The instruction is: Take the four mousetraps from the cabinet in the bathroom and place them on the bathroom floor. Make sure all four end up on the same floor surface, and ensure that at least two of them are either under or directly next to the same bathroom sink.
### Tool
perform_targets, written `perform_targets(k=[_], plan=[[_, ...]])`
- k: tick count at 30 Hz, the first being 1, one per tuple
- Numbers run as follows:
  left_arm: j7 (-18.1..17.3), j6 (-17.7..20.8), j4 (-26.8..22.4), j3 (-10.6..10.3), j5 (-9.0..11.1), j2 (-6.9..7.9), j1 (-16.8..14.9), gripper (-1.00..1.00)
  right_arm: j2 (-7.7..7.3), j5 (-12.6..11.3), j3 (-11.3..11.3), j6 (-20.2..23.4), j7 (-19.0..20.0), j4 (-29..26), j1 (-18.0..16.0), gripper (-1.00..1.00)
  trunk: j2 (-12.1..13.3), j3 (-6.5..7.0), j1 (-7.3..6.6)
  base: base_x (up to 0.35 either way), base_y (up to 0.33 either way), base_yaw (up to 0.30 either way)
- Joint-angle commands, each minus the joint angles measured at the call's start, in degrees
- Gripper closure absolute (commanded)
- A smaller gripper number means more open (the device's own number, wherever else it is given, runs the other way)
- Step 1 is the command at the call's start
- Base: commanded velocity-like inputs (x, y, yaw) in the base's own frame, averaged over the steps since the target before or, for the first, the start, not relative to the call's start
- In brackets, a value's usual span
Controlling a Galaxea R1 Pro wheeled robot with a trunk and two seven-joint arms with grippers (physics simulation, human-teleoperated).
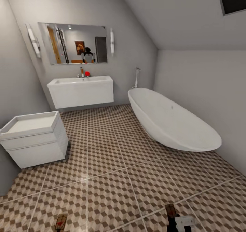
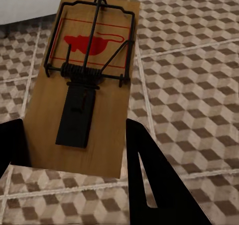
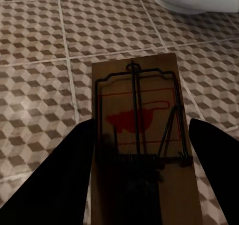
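Each gripper carries one mousetrap, a tan board with dark wire and a red mark. My left gripper [image 2: 74, 133] is shut on a mousetrap [image 2: 84, 60], its black fingers [image 2: 149, 175] against the board's long edges above the bathroom floor [image 2: 194, 75]. Likewise my right gripper [image 3: 142, 128] is shut on a second mousetrap [image 3: 137, 120], which lies in shadow. Both traps show at the head view's lower edge, the left mousetrap [image 1: 60, 222] and the right mousetrap [image 1: 171, 214]. The bathroom sink [image 1: 80, 88] hangs on the far wall across the bathroom floor [image 1: 112, 163]. The cabinet is in view on the left.
A white oval bathtub [image 1: 171, 122] runs along the right wall. The low white cabinet stands against the left wall. A mirror [image 1: 75, 43] hangs above the sink. Open tiled floor stretches between me and the sink.
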Motion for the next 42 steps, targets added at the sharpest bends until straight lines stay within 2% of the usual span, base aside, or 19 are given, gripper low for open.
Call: perform_targets(k=[1, 12, 20, 30, 42], plan=[[0.7, -0.1, 0.2, -0.5, -0.2, -0.04, -0.1, 1.00, -0.03, 0.4, 0.0, -0.1, -0.1, 0.0, 0.0, 1.00, 0.0, -0.05, 0.00, 0.000, 0.000, 0.284], [0.7, -0.1, 0.2, -0.5, -0.2, -0.04, -0.1, 1.00, -0.03, 0.4, 0.1, -0.1, -0.1, 0.0, 0.0, 1.00, 0.0, -0.05, 0.00, 0.055, -0.010, 0.284], [0.7, -0.1, 0.2, -0.5, -0.2, -0.04, -0.1, 1.00, -0.03, 0.4, 0.0, -0.1, -0.1, 0.0, 0.0, 1.00, 0.0, -0.05, 0.00, 0.165, -0.130, 0.231], [0.7, -0.1, 0.2, -0.5, -0.2, -0.04, -0.1, 1.00, -0.03, 0.4, 0.0, -0.1, -0.1, -0.1, 0.0, 1.00, 0.0, -0.05, 0.00, 0.191, -0.151, 0.033], [0.7, -0.1, 0.2, -0.5, -0.2, -0.04, -0.1, 1.00, -0.03, 0.4, 0.1, -0.1, -0.1, 0.0, 0.0, 1.00, 0.0, -0.05, 0.00, 0.203, -0.017, 0.023]])
